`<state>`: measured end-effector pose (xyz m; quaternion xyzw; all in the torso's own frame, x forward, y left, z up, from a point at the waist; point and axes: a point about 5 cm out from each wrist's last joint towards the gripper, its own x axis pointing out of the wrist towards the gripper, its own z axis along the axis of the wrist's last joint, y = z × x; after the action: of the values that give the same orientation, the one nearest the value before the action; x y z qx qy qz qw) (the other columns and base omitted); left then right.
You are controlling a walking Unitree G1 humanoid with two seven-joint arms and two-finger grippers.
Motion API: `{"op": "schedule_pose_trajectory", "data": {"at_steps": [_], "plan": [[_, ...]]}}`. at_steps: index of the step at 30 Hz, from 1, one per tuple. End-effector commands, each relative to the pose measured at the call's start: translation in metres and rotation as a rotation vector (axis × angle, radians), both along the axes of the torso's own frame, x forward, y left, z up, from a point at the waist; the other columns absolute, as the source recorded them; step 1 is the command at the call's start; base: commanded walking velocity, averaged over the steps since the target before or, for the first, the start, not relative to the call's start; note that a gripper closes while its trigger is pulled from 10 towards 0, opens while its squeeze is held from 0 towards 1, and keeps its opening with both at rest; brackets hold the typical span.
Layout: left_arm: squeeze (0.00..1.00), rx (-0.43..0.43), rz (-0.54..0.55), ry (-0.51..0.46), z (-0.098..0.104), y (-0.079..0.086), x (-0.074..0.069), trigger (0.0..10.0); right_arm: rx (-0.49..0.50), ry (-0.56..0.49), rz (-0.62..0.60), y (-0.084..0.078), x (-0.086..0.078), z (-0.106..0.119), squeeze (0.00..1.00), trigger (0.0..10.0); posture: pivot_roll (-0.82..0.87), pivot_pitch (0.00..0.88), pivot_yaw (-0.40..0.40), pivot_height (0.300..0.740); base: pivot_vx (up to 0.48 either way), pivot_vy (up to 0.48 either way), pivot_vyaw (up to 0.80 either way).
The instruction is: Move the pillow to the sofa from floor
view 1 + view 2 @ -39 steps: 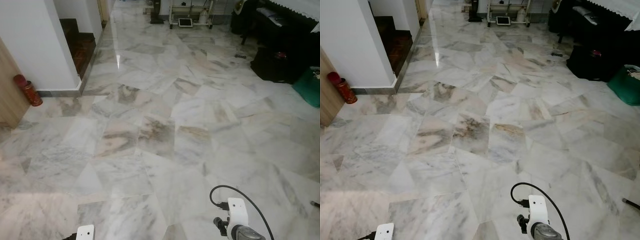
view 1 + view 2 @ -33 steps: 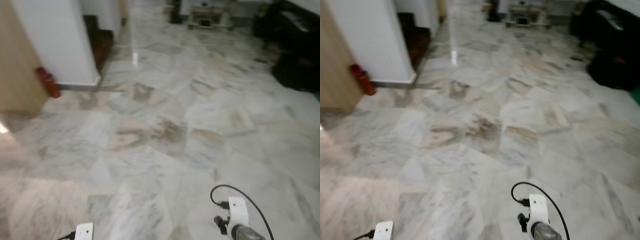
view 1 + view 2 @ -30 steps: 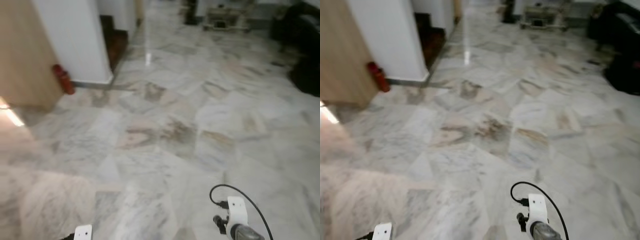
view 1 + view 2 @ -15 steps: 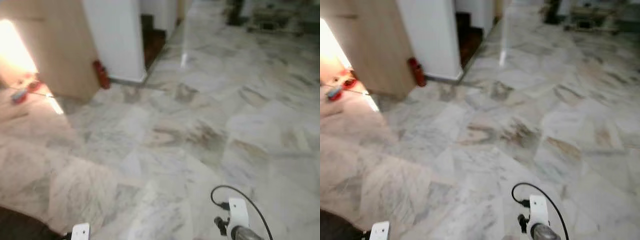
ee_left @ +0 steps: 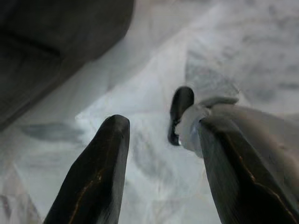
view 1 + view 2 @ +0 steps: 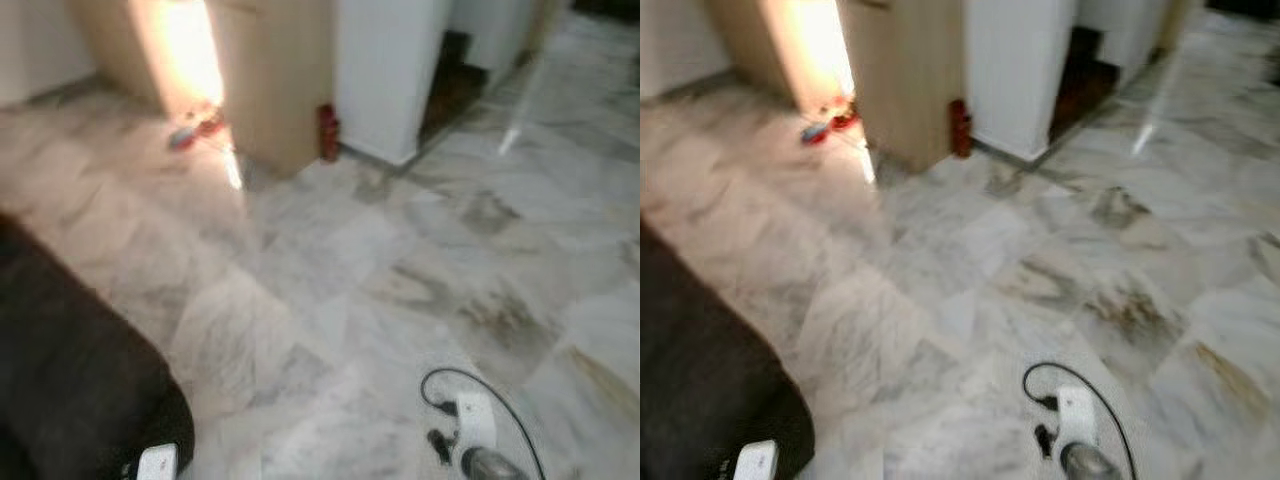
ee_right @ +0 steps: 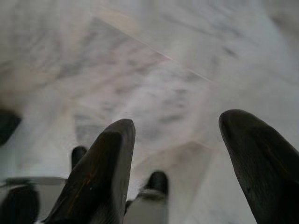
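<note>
Under me spreads a glossy floor of white and grey veined marble slabs (image 6: 400,250), cut in angled pieces with brownish stains here and there, blurred in my head views. At my lower left bulges a large, dark, rounded mass with a soft matte surface (image 6: 70,380); I cannot tell whether it is the sofa or the pillow, and I cannot make out a pillow elsewhere. Its dark edge also fills a corner of my left wrist view (image 5: 51,42).

Ahead on the left stands a flat light-wood panel (image 6: 275,70), with bright warm light (image 6: 185,45) glaring beside it. Next to the panel rises a smooth white wall corner (image 6: 385,70), and past that a dark recess (image 6: 450,80). A small red cylindrical object (image 6: 327,132) stands upright at the foot of the wood panel, touching or just beside it. A few small red and blue things (image 6: 195,128) lie on the floor in the glare, too blurred to name.

My left gripper (image 5: 159,158) hangs over bare marble near the dark mass, its two long black fingers spread apart with nothing between them. My right gripper (image 7: 177,154) also hangs above bare marble, fingers wide apart and holding nothing. A thin black cable (image 6: 470,385) loops over my right wrist.
</note>
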<state>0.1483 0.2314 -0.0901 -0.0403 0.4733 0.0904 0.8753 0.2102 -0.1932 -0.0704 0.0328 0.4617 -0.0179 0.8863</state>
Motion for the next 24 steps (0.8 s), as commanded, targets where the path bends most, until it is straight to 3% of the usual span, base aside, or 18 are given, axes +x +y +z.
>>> {"op": "schedule_pose_trajectory", "data": {"at_steps": [1,24], "plan": [[0.0,-0.005,-0.007,0.003,-0.0007,-0.0019,-0.0007,10.0,-0.012,0.014,-0.013,-0.0066,-0.004,-0.0013,0.0,10.0,-0.05,0.029,0.002,0.74,0.0,0.0,0.8],[0.0,-0.011,0.006,0.001,-0.001,-0.0036,-0.0004,10.0,-0.017,0.015,-0.004,-0.0085,-0.0035,-0.0007,0.0,10.0,-0.05,0.036,-0.009,0.74,0.0,0.0,0.8]]}}
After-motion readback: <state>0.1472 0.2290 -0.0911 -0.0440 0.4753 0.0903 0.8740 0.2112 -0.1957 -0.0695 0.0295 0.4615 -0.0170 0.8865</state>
